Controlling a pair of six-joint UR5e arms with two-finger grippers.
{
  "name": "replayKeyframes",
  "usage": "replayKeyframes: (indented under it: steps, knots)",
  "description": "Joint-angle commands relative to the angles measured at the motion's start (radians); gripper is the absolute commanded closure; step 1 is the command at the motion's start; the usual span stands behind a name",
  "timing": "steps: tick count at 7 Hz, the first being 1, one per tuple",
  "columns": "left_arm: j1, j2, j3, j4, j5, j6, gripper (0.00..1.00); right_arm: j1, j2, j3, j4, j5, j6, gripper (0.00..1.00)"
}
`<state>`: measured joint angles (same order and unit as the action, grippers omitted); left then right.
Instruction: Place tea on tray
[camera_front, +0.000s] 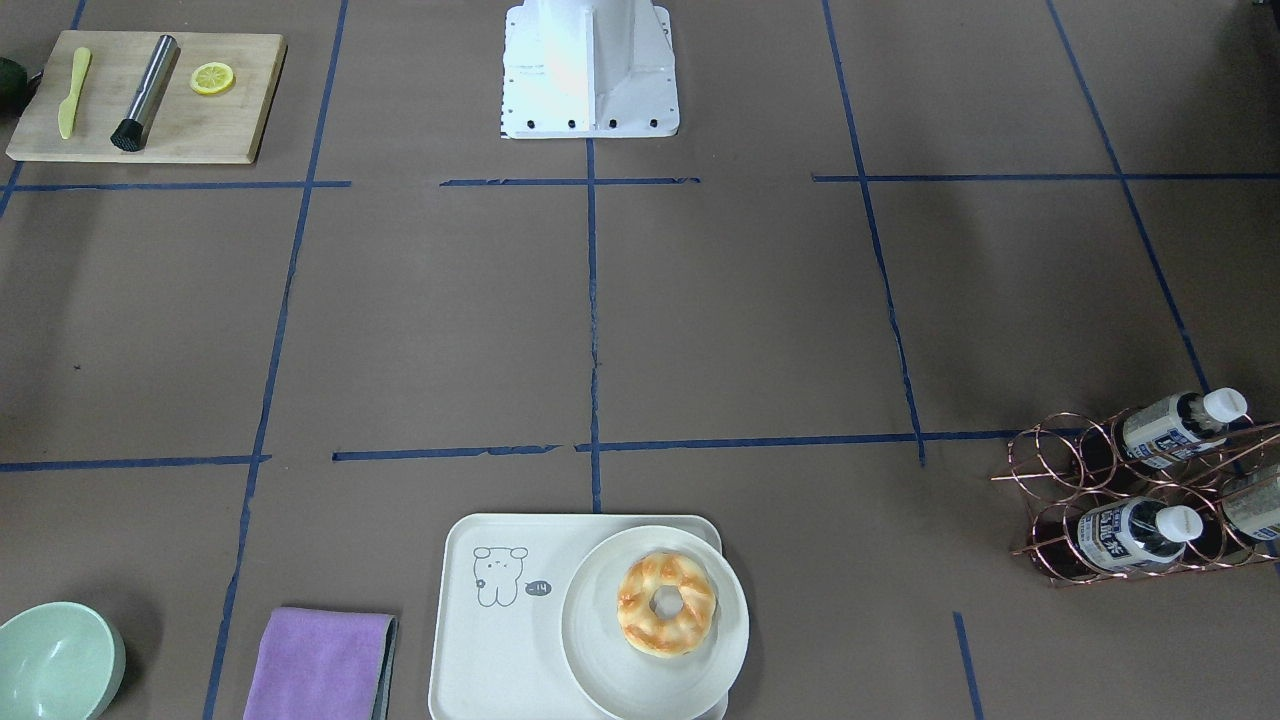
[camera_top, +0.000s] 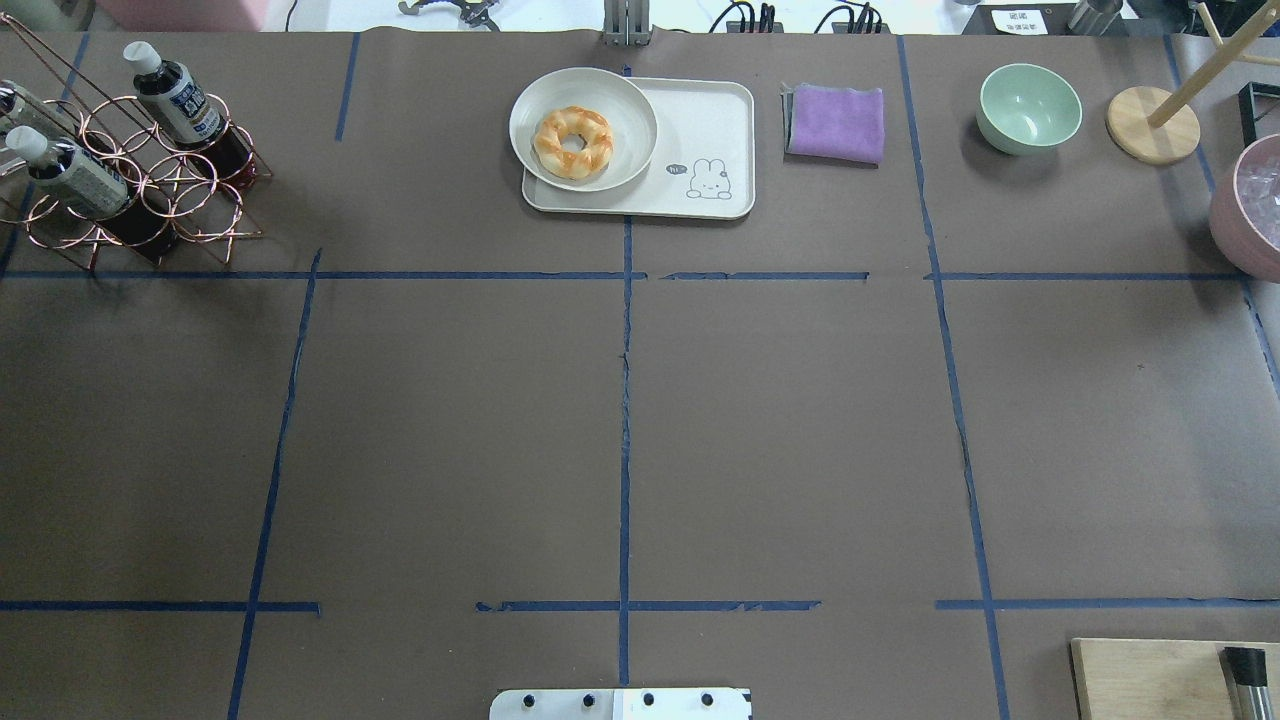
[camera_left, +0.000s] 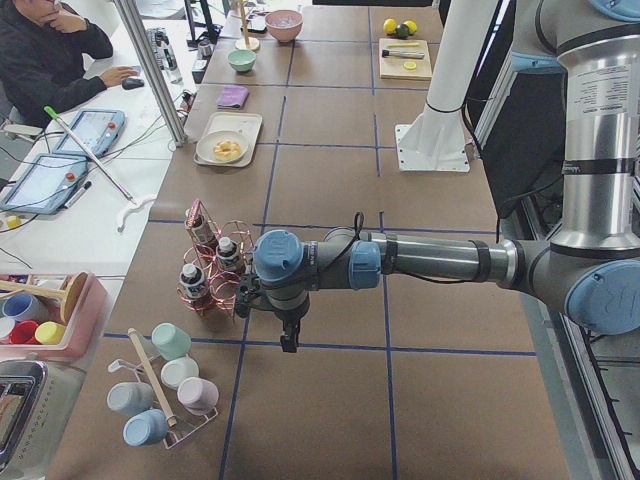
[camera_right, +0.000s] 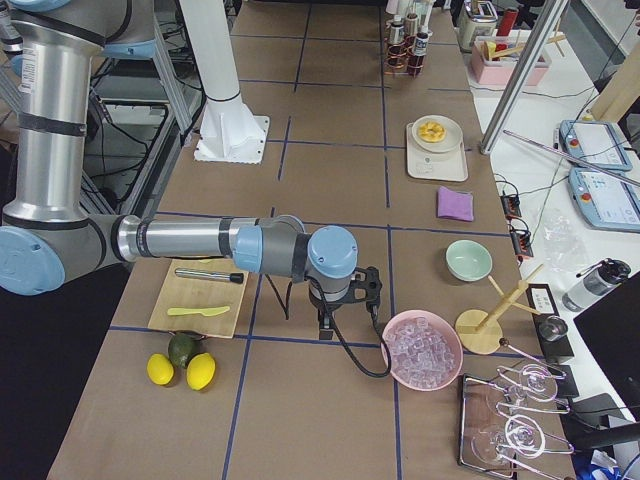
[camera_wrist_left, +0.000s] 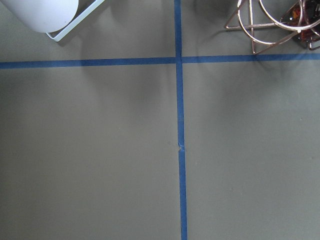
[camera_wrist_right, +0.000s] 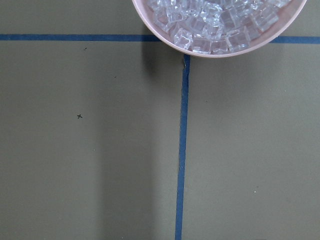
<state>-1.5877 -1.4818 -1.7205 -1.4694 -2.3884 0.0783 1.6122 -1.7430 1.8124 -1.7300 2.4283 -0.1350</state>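
1. Tea (camera_front: 1160, 430) is seen in several matching white-capped bottles, which are lodged at a tilt in the rings of a copper wire rack (camera_front: 1062, 462).
2. The rack is stood at the far corner of the table (camera_front: 760, 320) on the robot's left side.
3. The tray (camera_front: 495, 650) is set at the table edge opposite the robot base, near the centre tape line and well apart from the rack.
4. One half of the tray is taken up by a round white plate (camera_front: 595, 665), on which a glazed ring pastry (camera_front: 667, 603) is laid; the drawn rabbit is printed on the other half.
5. A folded purple cloth (camera_front: 320, 665) is laid just beside the tray, and a pale green bowl (camera_front: 55, 660) is placed further along.
6. The left tool (camera_left: 289, 340) is held above the table just beside the rack, pointed down; it is spread wide.
7. The right tool (camera_right: 327, 325) is held above the table between a wooden cutting board (camera_right: 215, 292) and a pink bowl of ice cubes (camera_right: 390, 365); it is spread wide too.
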Motion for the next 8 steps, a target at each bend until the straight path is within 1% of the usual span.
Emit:
replayKeyframes:
  steps: [1, 3, 4, 5, 6, 7, 8]
  knots:
    - [0.000, -0.002, -0.001, 0.000, 0.000, -0.005, 0.00, 0.000, 0.000, 0.001, 0.000, 0.000, 0.000, 0.00]
    - [0.000, -0.008, -0.023, 0.000, -0.002, -0.006, 0.00, 0.000, 0.002, 0.002, 0.000, 0.000, 0.002, 0.00]
    - [0.003, -0.023, -0.040, -0.038, -0.005, -0.005, 0.00, 0.000, 0.003, 0.004, 0.001, 0.002, 0.002, 0.00]
    - [0.036, -0.023, -0.042, -0.151, -0.006, -0.012, 0.00, 0.000, 0.002, 0.004, 0.000, 0.000, 0.003, 0.00]
    - [0.072, -0.025, -0.045, -0.251, -0.006, -0.140, 0.00, 0.000, 0.003, 0.005, 0.001, 0.002, 0.002, 0.00]
    - [0.130, -0.026, -0.051, -0.416, 0.000, -0.310, 0.00, 0.000, 0.003, 0.013, 0.001, 0.000, 0.002, 0.00]
    - [0.168, -0.026, -0.053, -0.548, 0.003, -0.460, 0.00, 0.000, 0.003, 0.013, 0.001, 0.002, 0.002, 0.00]
